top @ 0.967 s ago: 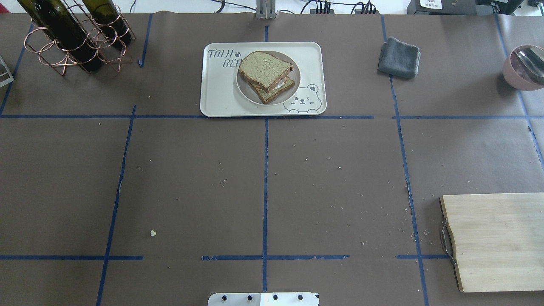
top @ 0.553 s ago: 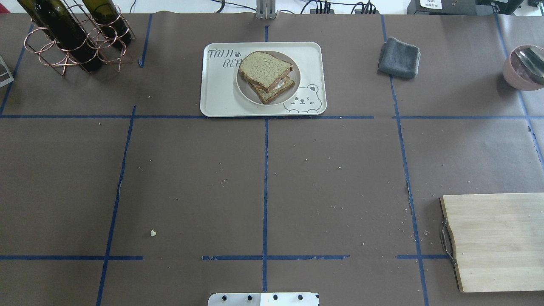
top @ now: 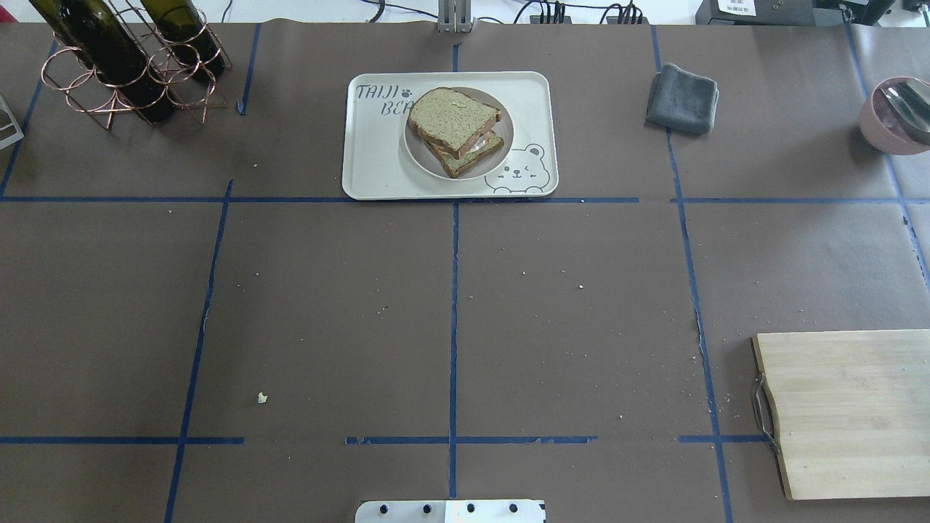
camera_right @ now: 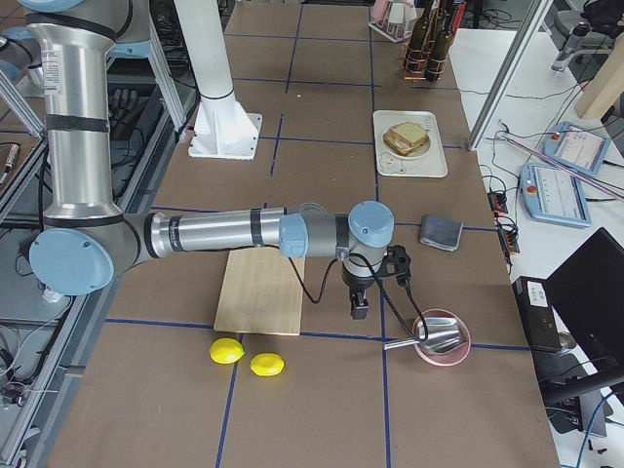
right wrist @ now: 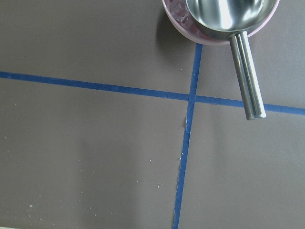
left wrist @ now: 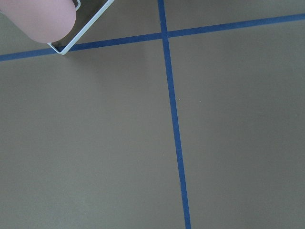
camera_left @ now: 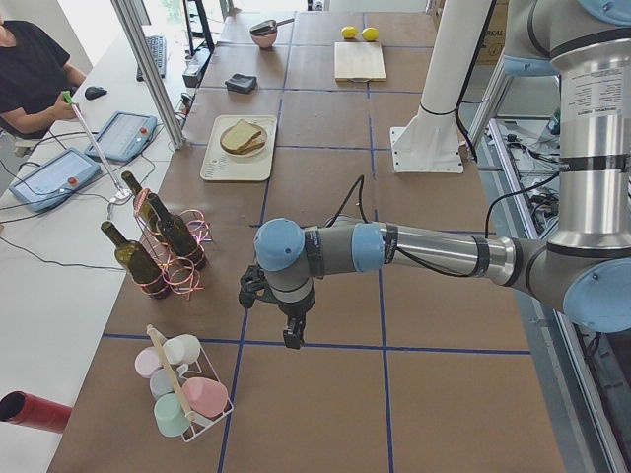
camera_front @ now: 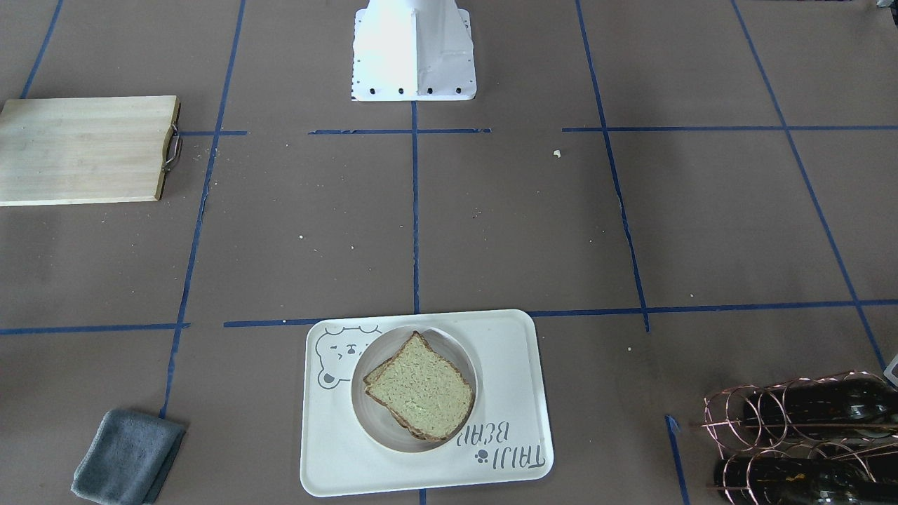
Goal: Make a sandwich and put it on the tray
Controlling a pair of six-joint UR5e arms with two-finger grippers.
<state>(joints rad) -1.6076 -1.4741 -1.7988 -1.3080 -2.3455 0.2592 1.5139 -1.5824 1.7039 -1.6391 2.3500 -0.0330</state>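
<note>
The sandwich (top: 455,131), two stacked bread slices with a bit of white egg showing between them, lies on a small round plate (top: 421,156) on the cream tray (top: 378,160) at the far middle of the table. It also shows in the front view (camera_front: 419,388) on the tray (camera_front: 505,351). My left gripper (camera_left: 293,340) hangs high over bare table near the bottle rack, far from the tray. My right gripper (camera_right: 359,310) hangs between the cutting board and the pink bowl. Both show only in the side views, so I cannot tell whether they are open or shut.
A wooden cutting board (top: 850,410) lies at the near right. A grey cloth (top: 681,98) lies right of the tray. A pink bowl with a metal scoop (top: 897,112) is at the far right. A copper bottle rack (top: 123,65) stands far left. Two lemons (camera_right: 249,358) and a cup rack (camera_left: 182,389) stand at the table's ends.
</note>
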